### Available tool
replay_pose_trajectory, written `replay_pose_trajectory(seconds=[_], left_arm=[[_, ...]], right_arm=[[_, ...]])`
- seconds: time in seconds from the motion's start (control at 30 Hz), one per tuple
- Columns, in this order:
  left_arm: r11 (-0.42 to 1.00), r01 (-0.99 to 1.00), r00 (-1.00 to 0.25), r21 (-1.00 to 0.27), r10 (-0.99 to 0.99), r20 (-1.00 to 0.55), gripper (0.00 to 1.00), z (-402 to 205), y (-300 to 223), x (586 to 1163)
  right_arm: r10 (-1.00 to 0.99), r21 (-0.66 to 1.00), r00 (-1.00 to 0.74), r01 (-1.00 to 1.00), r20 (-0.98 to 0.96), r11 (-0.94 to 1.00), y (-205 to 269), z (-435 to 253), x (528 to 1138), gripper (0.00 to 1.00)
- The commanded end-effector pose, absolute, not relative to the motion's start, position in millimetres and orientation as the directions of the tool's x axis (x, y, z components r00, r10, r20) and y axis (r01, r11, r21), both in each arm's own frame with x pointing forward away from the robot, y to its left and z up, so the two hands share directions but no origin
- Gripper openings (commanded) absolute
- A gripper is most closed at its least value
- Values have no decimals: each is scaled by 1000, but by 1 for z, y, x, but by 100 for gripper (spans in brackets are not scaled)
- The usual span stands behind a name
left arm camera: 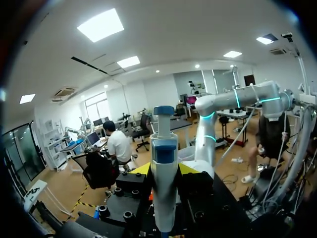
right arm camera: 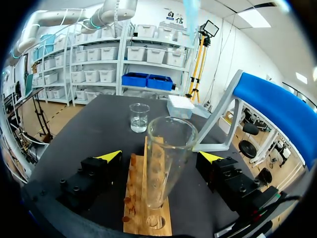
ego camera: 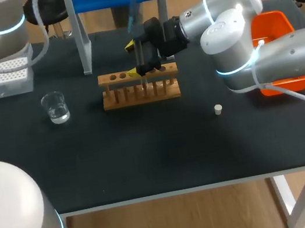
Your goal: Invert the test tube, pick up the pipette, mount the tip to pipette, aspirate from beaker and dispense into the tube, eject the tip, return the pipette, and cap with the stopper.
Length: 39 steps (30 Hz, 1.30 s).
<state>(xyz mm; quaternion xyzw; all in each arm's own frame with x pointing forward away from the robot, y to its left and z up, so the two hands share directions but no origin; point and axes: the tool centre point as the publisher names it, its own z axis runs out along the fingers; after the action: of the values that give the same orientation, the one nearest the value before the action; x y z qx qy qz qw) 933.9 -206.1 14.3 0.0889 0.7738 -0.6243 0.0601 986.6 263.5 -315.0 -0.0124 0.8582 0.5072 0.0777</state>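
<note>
Test tube (right arm camera: 166, 158) stands mouth-up in the rack (ego camera: 140, 92) between the right gripper's (right arm camera: 161, 155) wide-open fingers, and the left gripper (left arm camera: 164, 171) clamps the pipette (left arm camera: 164, 183) above the rack, so dispensing appears current; ejection, pipette return and capping (stopper (ego camera: 218, 109) lies apart from the rack) remain.

Beaker (ego camera: 55, 107) left of rack (ego camera: 139, 87), stopper (ego camera: 218, 109) right, pipette (ego camera: 133, 5) seemingly above rack.

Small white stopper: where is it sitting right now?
In the head view, the small white stopper sits on the black table, right of middle, nearer the robot than the wooden test tube rack and to its right.
</note>
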Motion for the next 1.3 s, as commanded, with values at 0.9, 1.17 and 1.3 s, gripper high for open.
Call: replay_pose_trajectory(seconds=[0.9,1.17,1.3], left_arm=[[28,69,-972,-997,-224,-73,0,-84,-148,846],[-2,36,-973,-999,-227,-34,0,-100,-165,847],[-3,31,-972,-1000,-232,-29,0,-103,-172,849]], right_arm=[[55,868,-988,-100,-145,487,263,-314,987,100],[55,868,-988,-100,-145,487,263,-314,987,100],[55,868,-988,-100,-145,487,263,-314,987,100]])
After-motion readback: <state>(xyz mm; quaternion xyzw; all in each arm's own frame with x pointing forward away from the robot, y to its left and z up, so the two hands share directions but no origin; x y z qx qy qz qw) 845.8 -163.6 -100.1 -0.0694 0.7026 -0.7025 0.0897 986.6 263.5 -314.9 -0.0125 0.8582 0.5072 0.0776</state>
